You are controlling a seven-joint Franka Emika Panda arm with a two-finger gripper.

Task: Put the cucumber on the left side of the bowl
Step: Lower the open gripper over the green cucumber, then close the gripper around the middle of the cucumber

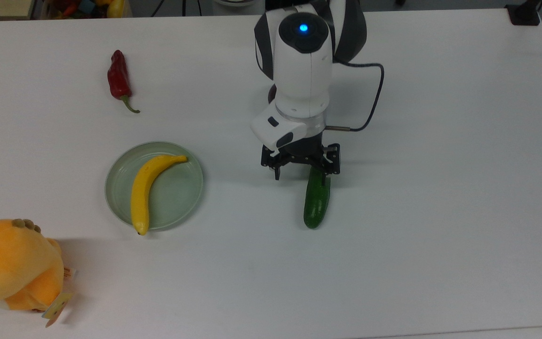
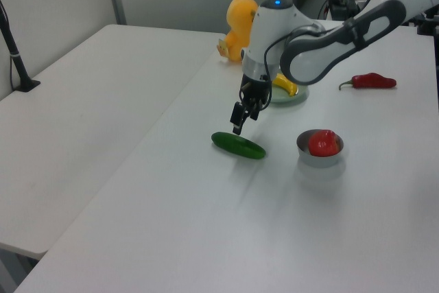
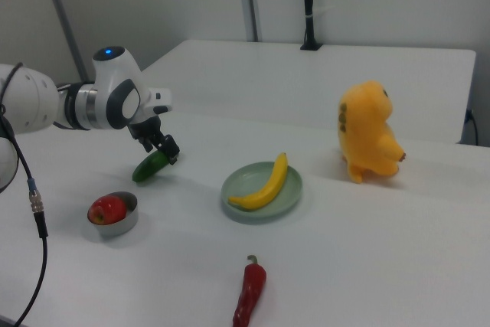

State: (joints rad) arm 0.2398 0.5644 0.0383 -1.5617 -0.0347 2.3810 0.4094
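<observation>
The dark green cucumber [image 1: 315,207] lies lengthwise on the white table, below the arm in the top view. My gripper [image 1: 300,178] hovers open over the cucumber's upper end; one finger stands above that end and the other is off to the top view's left. In the left view the gripper [image 2: 240,121] hangs just above the cucumber [image 2: 238,145]. The small metal bowl [image 2: 319,160] holds a red round fruit [image 2: 324,143] and stands to the left view's right of the cucumber. In the top view the arm covers most of the bowl.
A pale green plate [image 1: 179,195] carries a banana [image 1: 146,188] at the top view's left. A dark red chili pepper [image 1: 119,77] lies at the upper left and an orange plush toy [image 1: 12,266] at the lower left. A second white table [image 2: 75,101] adjoins in the left view.
</observation>
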